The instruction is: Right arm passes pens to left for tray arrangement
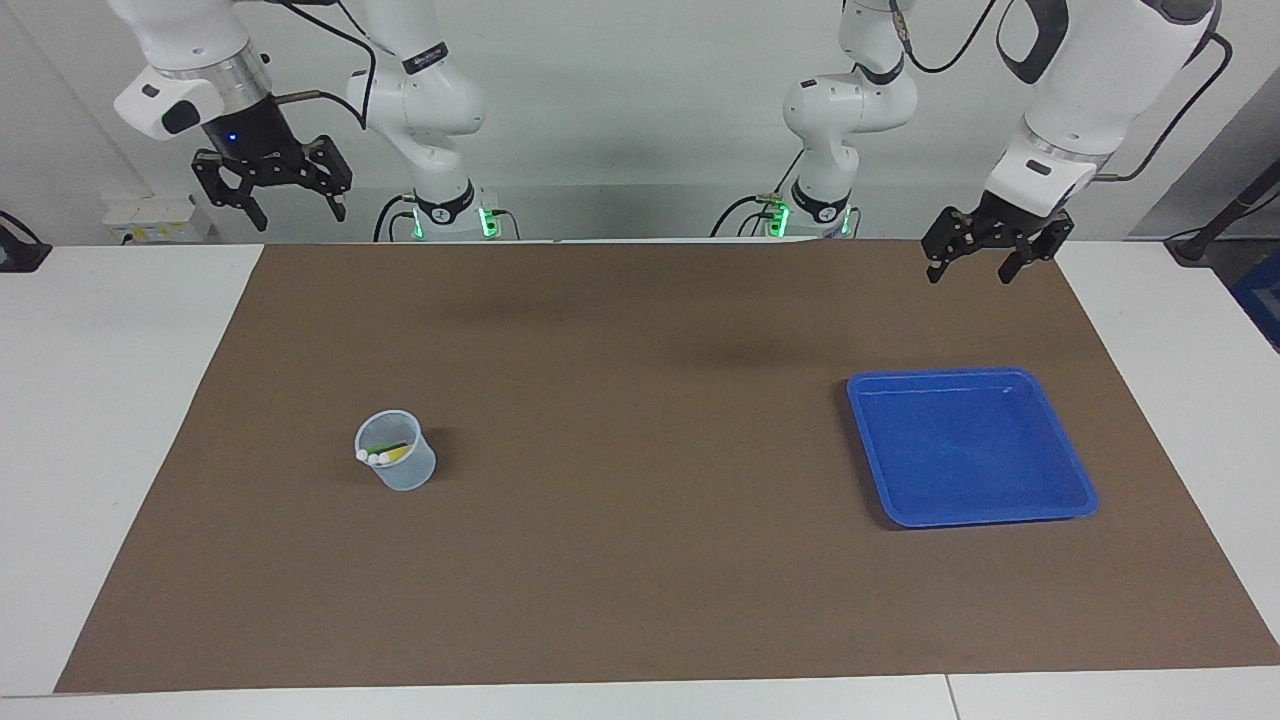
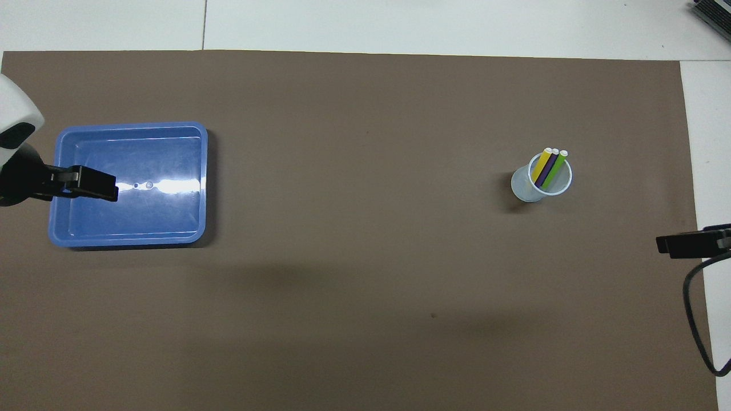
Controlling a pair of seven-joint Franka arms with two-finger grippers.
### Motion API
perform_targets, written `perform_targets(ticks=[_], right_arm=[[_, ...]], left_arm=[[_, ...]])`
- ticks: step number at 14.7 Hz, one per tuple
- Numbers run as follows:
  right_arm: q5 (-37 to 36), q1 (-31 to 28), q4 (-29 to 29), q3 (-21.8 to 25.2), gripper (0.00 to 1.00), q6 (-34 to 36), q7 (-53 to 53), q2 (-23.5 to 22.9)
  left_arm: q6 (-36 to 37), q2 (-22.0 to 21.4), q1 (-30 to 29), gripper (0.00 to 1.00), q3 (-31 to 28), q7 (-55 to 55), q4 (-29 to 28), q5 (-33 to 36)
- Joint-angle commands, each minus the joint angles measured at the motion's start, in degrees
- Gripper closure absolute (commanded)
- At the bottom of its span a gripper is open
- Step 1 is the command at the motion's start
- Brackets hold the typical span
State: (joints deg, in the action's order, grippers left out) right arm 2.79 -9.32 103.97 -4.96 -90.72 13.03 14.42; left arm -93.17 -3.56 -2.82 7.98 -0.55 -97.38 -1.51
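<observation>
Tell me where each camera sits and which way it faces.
Facing view: high across the table, looking at both arms, bases included; right gripper and left gripper hang open.
Overhead view: above the robots' end, looking steeply down; only gripper ends show.
Shared: the brown mat, the blue tray, the cup with pens, turned half round.

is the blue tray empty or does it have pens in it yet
Empty: the tray shows only bare blue floor; all three pens stand in the cup.

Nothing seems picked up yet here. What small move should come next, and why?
Probably the open right gripper, raised near its base, should travel over the small translucent plastic cup: the three slim green, yellow and purple pens stand in it, and the shallow bright-blue plastic tray holds nothing.
</observation>
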Motion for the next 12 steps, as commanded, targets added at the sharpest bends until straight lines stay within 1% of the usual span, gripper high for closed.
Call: perform_targets(ticks=[1,6,8,9,11,12], right_arm=[[-0.2,-1.3,1.2,-0.3,0.0,-2.9,4.4,-0.7],[0.2,-2.5,1.1,-0.4,0.0,-7.2,8.2,-5.4],[1.6,-2.7,1.1,-0.4,0.0,-9.2,9.2,-7.3],[2.1,-3.0,1.1,-0.4,0.0,-10.3,11.3,-8.3],[5.0,-4.4,1.1,-0.4,0.0,-11.3,15.3,-10.7],[8.0,-5.6,1.1,-0.4,0.0,-12.0,17.5,-12.2]], left_arm=[[-3.6,-3.7,-0.4,0.01,0.1,0.4,-5.4,0.0],[-3.6,-3.7,-0.5,0.01,0.1,0.4,-5.4,0.0],[-3.8,-3.7,-0.5,0.01,0.0,0.4,-5.4,0.0],[-3.9,-3.7,-0.5,0.01,0.0,0.4,-5.4,0.0],[-4.5,-3.6,-0.5,0.01,0.1,0.5,-5.4,0.0],[-4.3,-3.6,-0.5,0.01,0.1,0.5,-5.4,0.0]])
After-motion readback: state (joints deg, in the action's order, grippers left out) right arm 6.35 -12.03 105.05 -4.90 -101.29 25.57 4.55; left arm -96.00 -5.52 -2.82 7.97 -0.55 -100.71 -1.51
